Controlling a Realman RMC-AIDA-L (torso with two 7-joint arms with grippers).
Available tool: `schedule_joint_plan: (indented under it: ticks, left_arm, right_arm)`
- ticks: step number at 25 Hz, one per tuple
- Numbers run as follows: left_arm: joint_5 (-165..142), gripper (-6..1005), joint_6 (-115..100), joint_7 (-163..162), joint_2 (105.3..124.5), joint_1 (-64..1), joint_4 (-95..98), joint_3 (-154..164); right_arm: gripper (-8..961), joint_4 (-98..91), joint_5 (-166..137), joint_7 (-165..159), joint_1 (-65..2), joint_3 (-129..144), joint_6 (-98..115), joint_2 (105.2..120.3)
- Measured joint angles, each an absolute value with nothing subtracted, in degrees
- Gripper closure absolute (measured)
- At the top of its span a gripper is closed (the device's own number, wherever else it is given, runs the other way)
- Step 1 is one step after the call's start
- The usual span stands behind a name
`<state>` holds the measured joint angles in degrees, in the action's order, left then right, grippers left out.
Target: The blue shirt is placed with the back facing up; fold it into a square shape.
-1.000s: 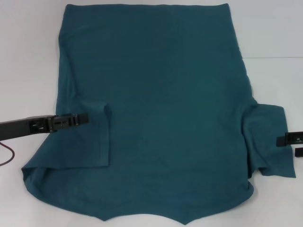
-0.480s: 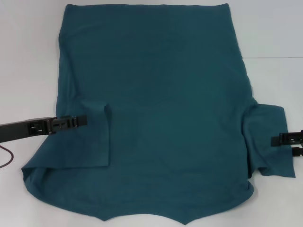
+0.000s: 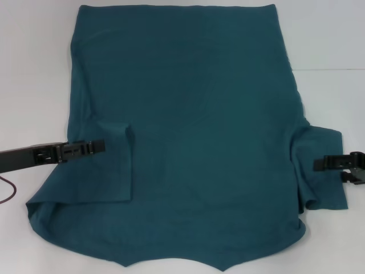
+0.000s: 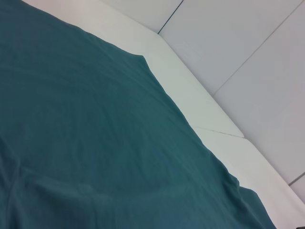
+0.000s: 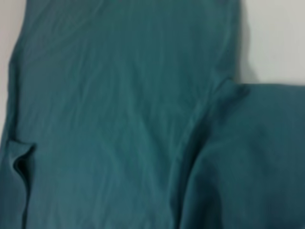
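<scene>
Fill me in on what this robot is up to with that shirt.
A blue shirt lies spread on a white table, plain side up. Its left sleeve is already folded in over the body; the right sleeve is spread outward. The left gripper hovers at the folded sleeve's edge, and the right gripper is over the spread right sleeve, apparently about to take it. Neither is gripping cloth. The shirt is not yet folded into a square.

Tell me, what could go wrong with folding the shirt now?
The right gripper is over the unfolded right sleeve; it might pinch only the edge, so the sleeve folds crooked. The left gripper hovers over the already folded left sleeve of the blue shirt and could drag that fold open.
</scene>
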<state>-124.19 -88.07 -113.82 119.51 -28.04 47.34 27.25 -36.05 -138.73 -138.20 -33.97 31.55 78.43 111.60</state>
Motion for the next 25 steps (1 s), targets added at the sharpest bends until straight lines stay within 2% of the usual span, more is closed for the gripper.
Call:
schedule_joint_plan:
  ticks: [14, 20, 25]
  left_arm:
    - [-124.19, 202, -88.07, -113.82, 119.63, -27.89, 47.28, 27.24]
    - [-124.15, 202, -88.07, -113.82, 119.83, -27.86, 47.29, 27.24]
    - [-124.01, 203, -88.07, -113.82, 119.88, -27.86, 47.29, 27.25]
  right_arm:
    - [161, -35.59, -138.41, -138.07, -34.04, 31.83, 77.32, 111.79]
    - [167, -35.51, -138.43, -136.33, -34.34, 31.92, 76.21, 112.63]
    - [172, -35.27, -138.40, -137.09, -34.46, 32.00, 76.07, 112.69]
